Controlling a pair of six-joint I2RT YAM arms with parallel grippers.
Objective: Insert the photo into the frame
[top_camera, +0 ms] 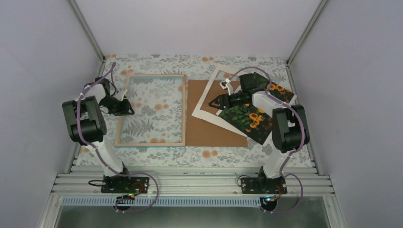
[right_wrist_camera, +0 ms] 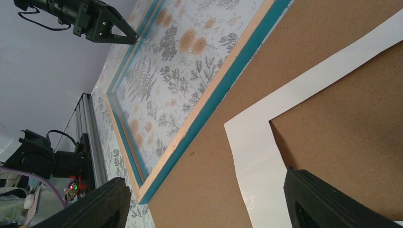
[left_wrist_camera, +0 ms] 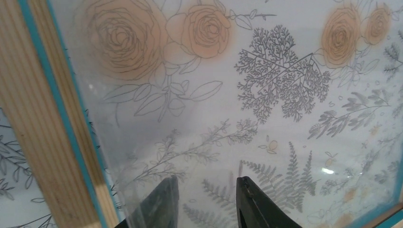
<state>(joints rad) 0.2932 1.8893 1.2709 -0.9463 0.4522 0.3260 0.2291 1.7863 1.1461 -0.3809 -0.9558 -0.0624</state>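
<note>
Photo (top_camera: pixel 251 119) lies flat right of the frame (top_camera: pixel 151 142), overlapping the white mat (top_camera: pixel 205 108). Probably light, floppy, slick and easy to crease, so pinch a free edge. Right gripper (right_wrist_camera: pixel 206 183) wide, empty, right of frame. Left gripper (left_wrist_camera: pixel 206 186) narrowly parted, empty, at frame's left side.

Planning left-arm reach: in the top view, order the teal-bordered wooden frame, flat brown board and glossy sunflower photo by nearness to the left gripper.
1. Teal-bordered wooden frame, at the left gripper.
2. Flat brown board, centre.
3. Glossy sunflower photo, far right.
</note>
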